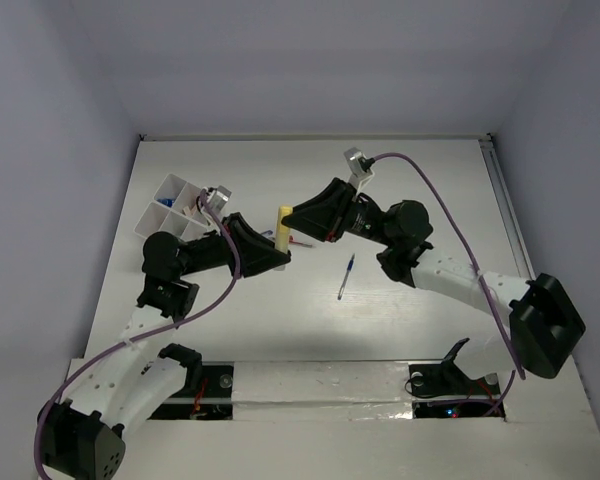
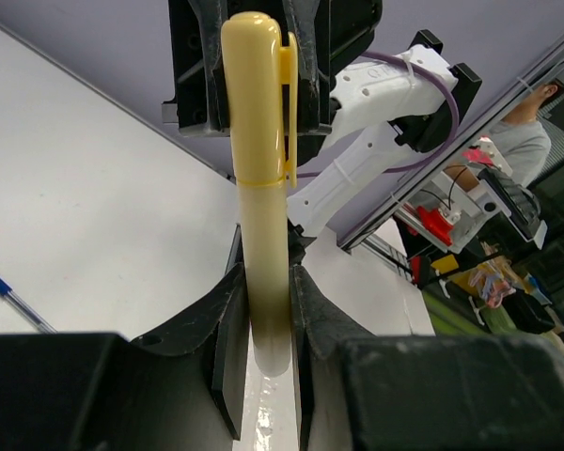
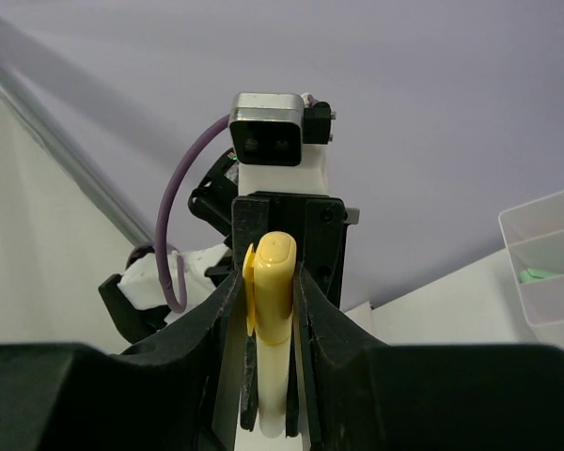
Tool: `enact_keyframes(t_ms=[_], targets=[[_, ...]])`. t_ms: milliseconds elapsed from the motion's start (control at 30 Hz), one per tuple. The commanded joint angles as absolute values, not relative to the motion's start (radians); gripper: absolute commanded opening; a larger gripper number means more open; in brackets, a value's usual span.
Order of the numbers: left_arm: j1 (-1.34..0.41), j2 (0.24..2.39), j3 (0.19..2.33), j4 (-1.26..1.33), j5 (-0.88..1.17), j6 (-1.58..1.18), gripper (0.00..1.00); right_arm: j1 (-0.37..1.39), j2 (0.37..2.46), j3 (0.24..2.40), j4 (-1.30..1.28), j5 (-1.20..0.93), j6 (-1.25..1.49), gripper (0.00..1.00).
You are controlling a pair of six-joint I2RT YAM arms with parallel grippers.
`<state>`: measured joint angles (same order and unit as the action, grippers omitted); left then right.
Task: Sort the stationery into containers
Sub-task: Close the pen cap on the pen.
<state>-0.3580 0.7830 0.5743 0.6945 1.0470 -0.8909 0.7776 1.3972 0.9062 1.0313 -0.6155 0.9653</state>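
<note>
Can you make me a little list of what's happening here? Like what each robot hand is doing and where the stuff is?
left gripper: shut on the plain end of the yellow marker
right gripper: shut on the marker's capped end
marker: up off the table, held by both grippers at once
blue pen: lying loose on the table, to the right of the marker
organiser box: far left part of the table, a few small things in it
</note>
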Motion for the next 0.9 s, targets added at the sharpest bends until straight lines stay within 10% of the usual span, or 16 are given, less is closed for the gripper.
enact_keyframes(t_ms=[0,867], targets=[[-0.342,0.769,0.701,0.858,0.931,-0.859,0.0,0.828,1.365,0.855,0.743,-0.749,0.876,0.0],[-0.351,0.827,0.758,0.844,0.923,-0.899,0.0,0.986,1.269,0.782,0.468,-0.468,0.677,0.0]])
